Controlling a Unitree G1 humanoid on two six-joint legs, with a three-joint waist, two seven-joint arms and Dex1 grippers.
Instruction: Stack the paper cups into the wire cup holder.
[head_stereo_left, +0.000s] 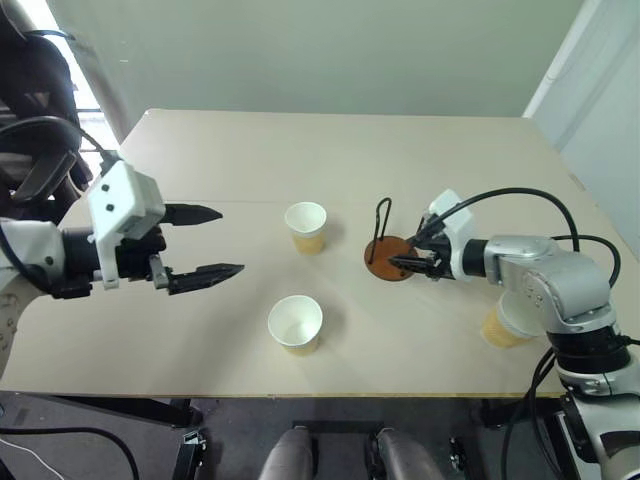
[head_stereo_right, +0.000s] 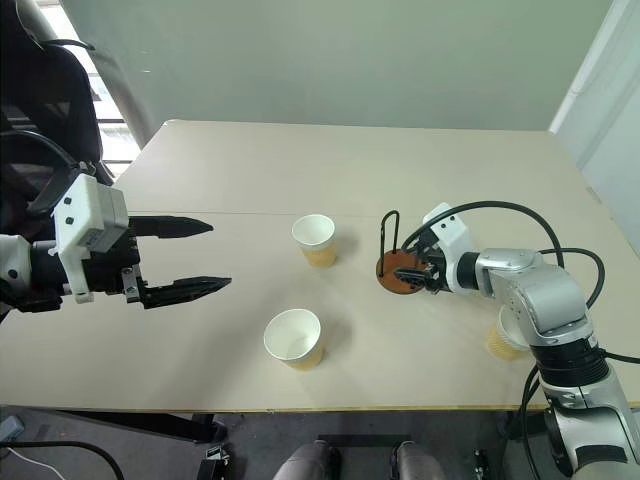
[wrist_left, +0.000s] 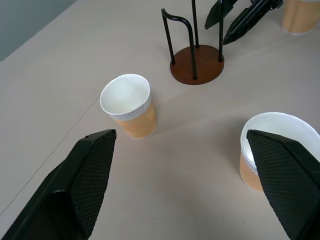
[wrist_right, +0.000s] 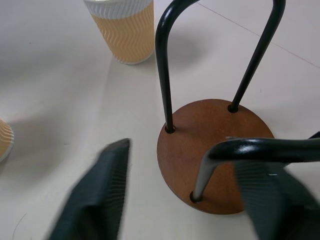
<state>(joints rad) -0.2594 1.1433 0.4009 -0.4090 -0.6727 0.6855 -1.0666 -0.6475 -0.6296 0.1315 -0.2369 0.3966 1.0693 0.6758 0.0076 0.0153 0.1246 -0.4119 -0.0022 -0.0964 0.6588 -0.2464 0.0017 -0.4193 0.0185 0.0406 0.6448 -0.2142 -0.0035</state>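
Observation:
The wire cup holder (head_stereo_left: 388, 258) stands right of the table's centre, a brown disc with two black wire loops and no cup in it. My right gripper (head_stereo_left: 410, 250) is at its right side, fingers (wrist_right: 100, 190) apart with the nearer loop (wrist_right: 250, 149) between them, jaws partly closed but open. One paper cup (head_stereo_left: 305, 226) stands upright left of the holder. A second (head_stereo_left: 295, 324) stands nearer the front edge. The third (head_stereo_left: 500, 328) is half hidden under my right forearm. My left gripper (head_stereo_left: 230, 241) hovers open and empty at the left, pointing toward the two cups.
A pale tabletop (head_stereo_left: 250, 160) carries everything, with bare room at the back and left. A dark chair (head_stereo_left: 35, 110) stands beyond the table's left corner. Black cables (head_stereo_left: 540, 200) loop off the right arm.

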